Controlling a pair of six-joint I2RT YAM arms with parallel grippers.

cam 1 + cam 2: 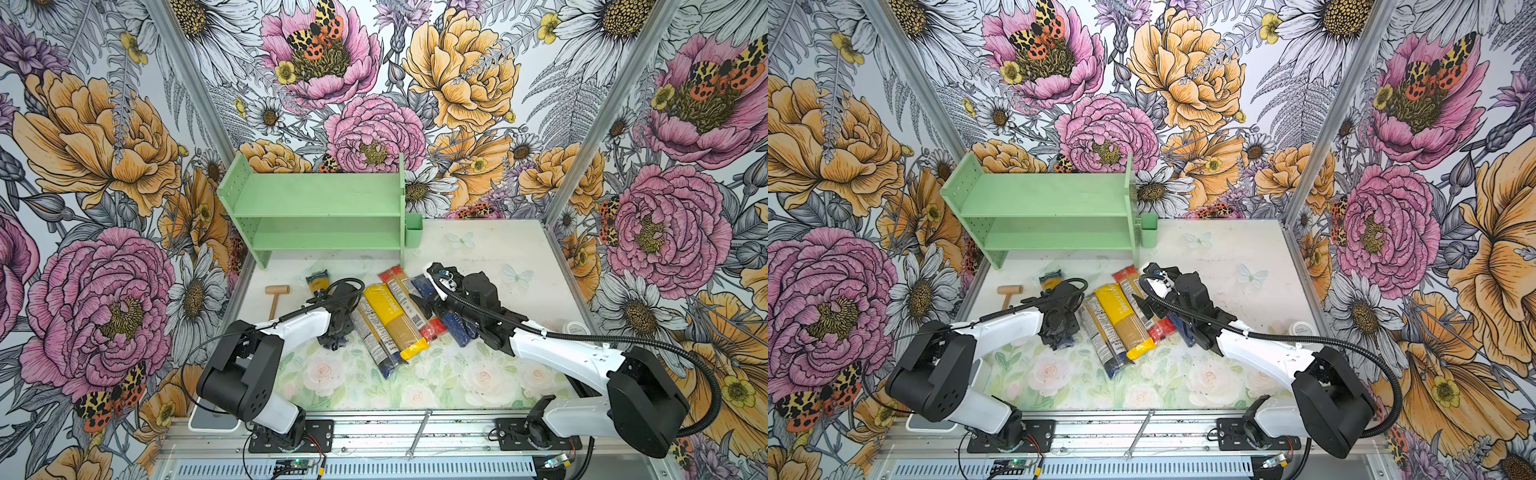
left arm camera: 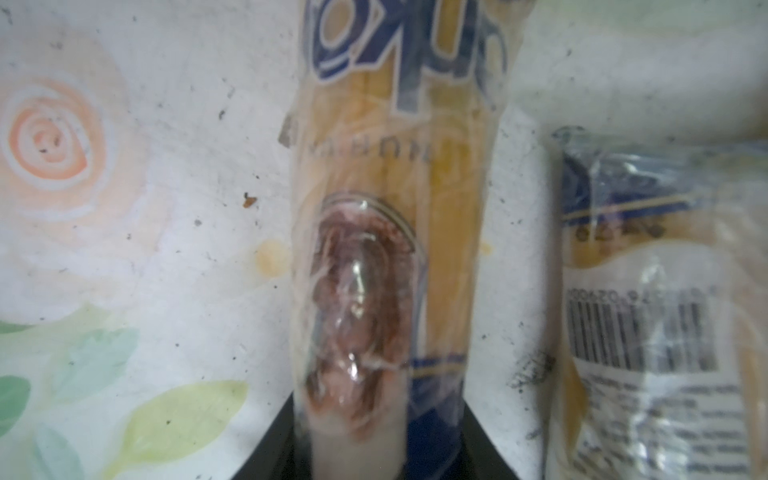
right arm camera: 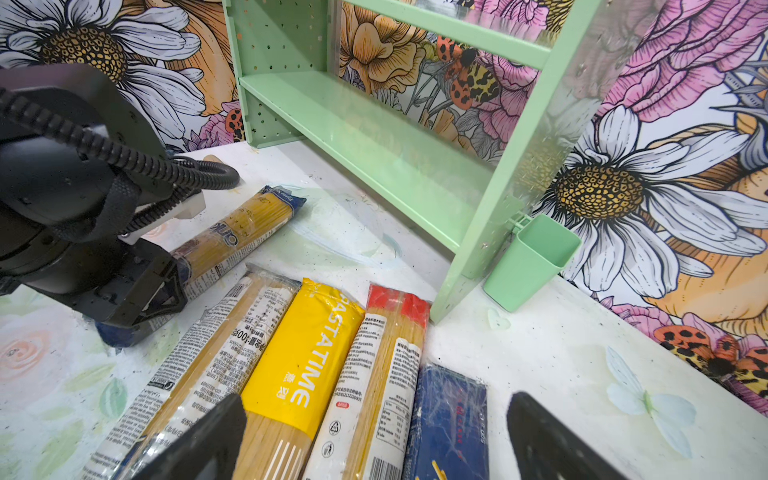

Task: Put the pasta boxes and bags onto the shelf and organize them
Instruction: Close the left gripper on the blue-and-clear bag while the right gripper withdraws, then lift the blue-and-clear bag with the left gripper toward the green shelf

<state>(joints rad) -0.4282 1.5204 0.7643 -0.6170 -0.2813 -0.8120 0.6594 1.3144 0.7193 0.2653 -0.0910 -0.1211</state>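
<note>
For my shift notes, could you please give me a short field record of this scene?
Shelf: both tiers bare
Left jaws: astride clear blue-ended bag; grip unclear
Right jaws: open, over red-ended bag and blue box
Also on table: yellow bag, second clear bag
Extras: wooden mallet; green cup on shelf side

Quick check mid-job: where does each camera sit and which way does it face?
Both top views: high in front, looking down and back at the shelf; left arm and right arm show.
Left wrist: straight down on a clear bag between its own fingers.
Right wrist: low, facing the shelf over the yellow bag; its fingers and the left gripper show.
Shared: all see the clear bag.
</note>
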